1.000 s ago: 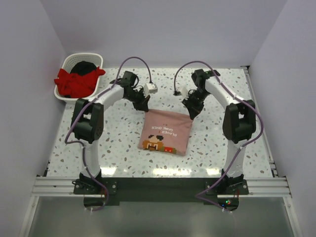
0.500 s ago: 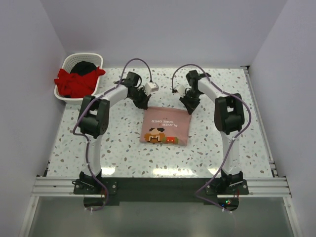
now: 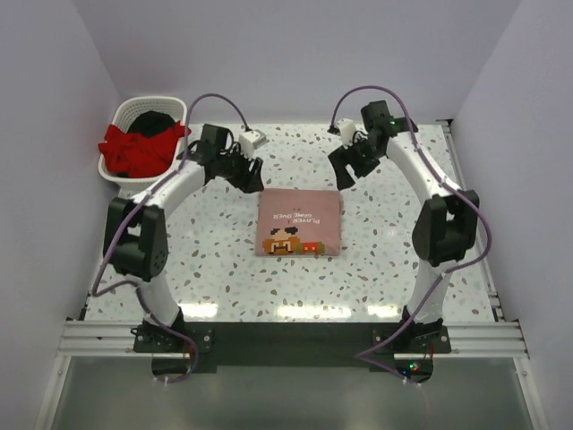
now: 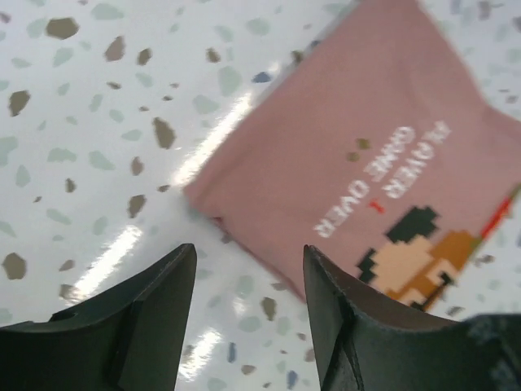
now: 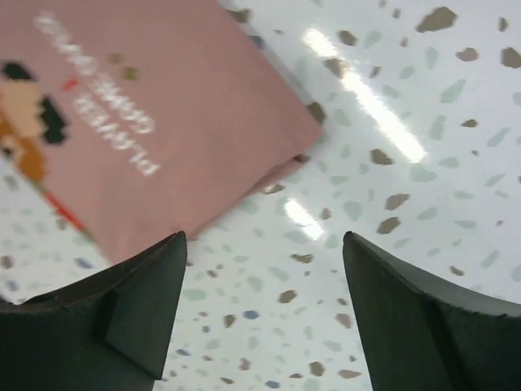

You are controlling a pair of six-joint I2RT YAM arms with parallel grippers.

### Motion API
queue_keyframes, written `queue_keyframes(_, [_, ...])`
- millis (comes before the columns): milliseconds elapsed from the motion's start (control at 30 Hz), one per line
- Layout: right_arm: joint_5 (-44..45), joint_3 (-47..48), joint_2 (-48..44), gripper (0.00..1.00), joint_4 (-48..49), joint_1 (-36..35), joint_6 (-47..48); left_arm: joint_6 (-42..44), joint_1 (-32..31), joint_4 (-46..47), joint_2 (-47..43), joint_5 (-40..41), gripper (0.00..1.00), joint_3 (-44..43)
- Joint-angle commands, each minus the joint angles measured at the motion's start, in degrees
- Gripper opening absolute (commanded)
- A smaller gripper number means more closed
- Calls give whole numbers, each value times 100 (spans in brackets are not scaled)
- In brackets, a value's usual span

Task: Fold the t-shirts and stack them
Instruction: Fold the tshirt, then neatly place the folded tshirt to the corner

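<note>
The left gripper (image 4: 249, 259) and right gripper (image 5: 264, 240) have lifted off the folded pink t-shirt (image 3: 300, 219). Both jaws stand open and empty.

The black shirt (image 3: 152, 119) is mostly buried under the red shirt (image 3: 134, 150) in the basket (image 3: 175, 107), just a dark hump showing. Left wrist view: pink shirt (image 4: 366, 138) runs off the top and right edges, blurry. Right wrist view: same shirt cut off at top and left, print smeared too.

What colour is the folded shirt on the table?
The folded shirt is dusty pink with a pixel-art print; clearest in the top external view.
</note>
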State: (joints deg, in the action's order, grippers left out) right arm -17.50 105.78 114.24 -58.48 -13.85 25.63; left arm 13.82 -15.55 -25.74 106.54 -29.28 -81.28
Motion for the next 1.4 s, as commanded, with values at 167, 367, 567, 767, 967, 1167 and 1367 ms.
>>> queue_keyframes(167, [-2889,-2383,-1149,97,696,-723,-1613,-2945,-404,2782,-1277,-2405,60,2509])
queue_keyframes(367, [-3436,-3325,-457,96,1040,-813,-1878,-3659,-730,3488,-374,-2680,59,3074])
queue_keyframes(567, [-3715,-4010,360,94,1033,81,-1545,-3178,15,2833,875,-2618,56,3100])
queue_keyframes(767, [-4042,-4066,-66,92,383,93,-974,-2333,79,1751,185,-2339,57,2969])
queue_keyframes(967, [-3877,-3669,-1472,94,-226,250,-786,-1412,-848,1337,-2039,638,65,2653])
queue_keyframes(1167, [-2049,-4038,-2976,99,794,506,-1674,-706,-2548,957,-1534,2725,74,1784])
queue_keyframes(1367, [-1582,-4223,-3443,99,794,602,-1745,-864,-2628,448,-74,2655,75,527])
